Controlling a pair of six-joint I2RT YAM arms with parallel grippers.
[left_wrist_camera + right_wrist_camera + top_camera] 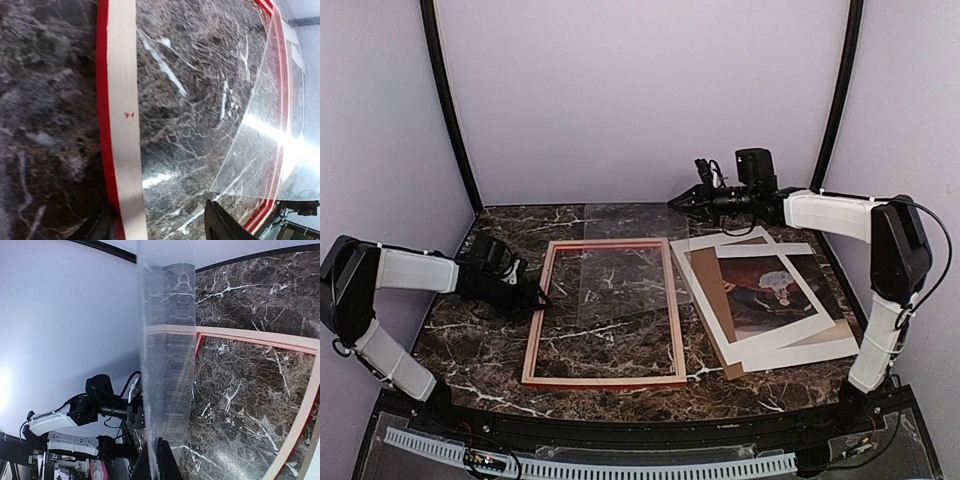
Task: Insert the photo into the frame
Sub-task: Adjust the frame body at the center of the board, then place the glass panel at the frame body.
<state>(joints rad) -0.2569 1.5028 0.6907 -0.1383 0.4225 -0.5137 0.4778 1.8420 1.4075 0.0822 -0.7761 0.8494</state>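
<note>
My right gripper (685,199) is clenched on the clear sheet (630,280), held over the frame (534,330). My left gripper (160,227) stands released astride the frame's left side. The photo (770,290) lies face up to the right, not yet inside.

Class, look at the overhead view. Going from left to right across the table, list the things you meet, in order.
left pincer → frame → photo. The clear sheet overlaps the frame, so it is left out.
</note>
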